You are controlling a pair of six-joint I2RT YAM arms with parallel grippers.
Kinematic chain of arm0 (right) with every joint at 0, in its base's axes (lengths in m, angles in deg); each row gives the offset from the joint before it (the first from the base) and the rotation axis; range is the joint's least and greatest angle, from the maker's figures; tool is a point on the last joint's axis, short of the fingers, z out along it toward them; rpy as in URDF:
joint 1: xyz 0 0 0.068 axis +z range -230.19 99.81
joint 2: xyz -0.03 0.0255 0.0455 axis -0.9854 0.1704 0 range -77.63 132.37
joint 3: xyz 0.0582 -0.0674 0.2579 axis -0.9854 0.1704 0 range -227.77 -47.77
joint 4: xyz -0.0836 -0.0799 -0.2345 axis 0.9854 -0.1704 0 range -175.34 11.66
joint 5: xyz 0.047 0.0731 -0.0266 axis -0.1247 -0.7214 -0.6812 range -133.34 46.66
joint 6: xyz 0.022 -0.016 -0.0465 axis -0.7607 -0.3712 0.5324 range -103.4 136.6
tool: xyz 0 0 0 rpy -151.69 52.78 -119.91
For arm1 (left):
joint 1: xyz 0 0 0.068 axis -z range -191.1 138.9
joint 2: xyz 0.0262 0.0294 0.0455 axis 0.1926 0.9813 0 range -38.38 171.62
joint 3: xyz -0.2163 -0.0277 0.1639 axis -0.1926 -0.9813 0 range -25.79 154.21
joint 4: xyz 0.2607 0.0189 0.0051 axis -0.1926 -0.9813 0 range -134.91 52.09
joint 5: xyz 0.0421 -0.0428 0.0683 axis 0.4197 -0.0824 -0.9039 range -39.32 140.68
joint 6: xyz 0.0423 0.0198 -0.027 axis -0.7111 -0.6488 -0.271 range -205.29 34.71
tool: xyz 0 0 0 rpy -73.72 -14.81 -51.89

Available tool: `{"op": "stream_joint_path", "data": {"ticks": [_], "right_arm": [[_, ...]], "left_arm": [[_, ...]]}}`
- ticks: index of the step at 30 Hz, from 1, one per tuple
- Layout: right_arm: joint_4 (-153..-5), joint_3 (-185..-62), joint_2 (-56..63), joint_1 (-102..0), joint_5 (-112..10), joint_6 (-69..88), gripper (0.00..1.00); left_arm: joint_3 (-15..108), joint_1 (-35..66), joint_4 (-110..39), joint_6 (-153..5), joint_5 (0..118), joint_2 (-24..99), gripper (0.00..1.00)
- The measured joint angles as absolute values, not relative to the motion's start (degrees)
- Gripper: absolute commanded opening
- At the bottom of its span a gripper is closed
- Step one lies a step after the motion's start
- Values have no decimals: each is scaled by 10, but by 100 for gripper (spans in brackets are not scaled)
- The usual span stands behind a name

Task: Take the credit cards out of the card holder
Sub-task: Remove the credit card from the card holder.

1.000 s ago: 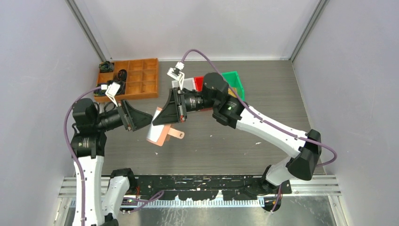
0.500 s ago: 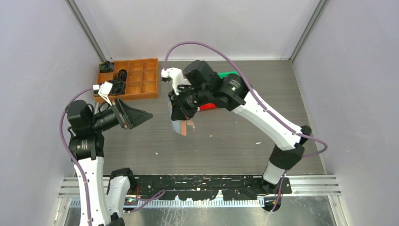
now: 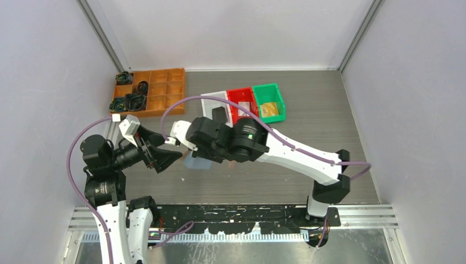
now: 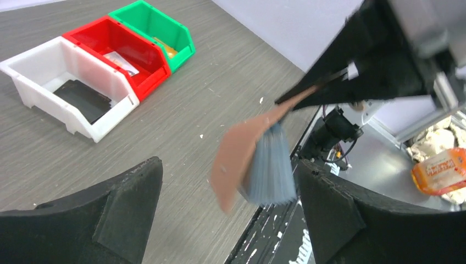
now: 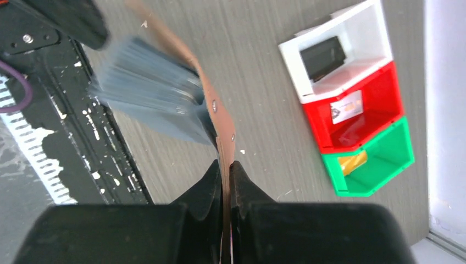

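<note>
Left gripper [image 3: 169,154] near-left, fingers spread, empty. Just right of it the card holder [image 5: 165,93] hangs in the air, its pink flap pinched by the right gripper [image 5: 225,168], long axis pointing left (grey pockets blurred). Farther back: white bin [image 4: 66,118] holds a black slab [image 4: 79,99], red bin [image 4: 148,80] a whitish card [image 4: 121,61], green bin [image 4: 184,55] a yellowish card [image 4: 165,49].

Card holder [image 4: 236,159]: grey pockets motion-blurred in both wrist views; individual cards indistinguishable. From above, largely hidden under right arm [image 3: 291,151]. Red bin [image 5: 384,82]: a whitish card with a printed picture.
</note>
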State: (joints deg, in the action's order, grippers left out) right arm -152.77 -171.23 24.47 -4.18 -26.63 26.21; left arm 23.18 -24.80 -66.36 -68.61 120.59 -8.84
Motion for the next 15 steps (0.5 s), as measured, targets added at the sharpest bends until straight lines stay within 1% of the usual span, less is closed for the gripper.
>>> {"op": "stream_joint_path", "data": {"ticks": [3, 7, 11, 15], "right_arm": [[-1480, -1658, 191, -44, -247, 270, 4], [-1397, -1587, 117, -48, -247, 268, 3], [-1307, -1513, 52, -49, -267, 267, 4], [-1239, -1452, 7, -49, -294, 272, 3]], "left_arm": [[238, -248, -686, -725, 1226, -92, 90], [256, -248, -736, -786, 1258, -101, 90], [286, -248, -790, -860, 1278, -104, 90], [300, -248, -798, -902, 1271, -107, 89]]}}
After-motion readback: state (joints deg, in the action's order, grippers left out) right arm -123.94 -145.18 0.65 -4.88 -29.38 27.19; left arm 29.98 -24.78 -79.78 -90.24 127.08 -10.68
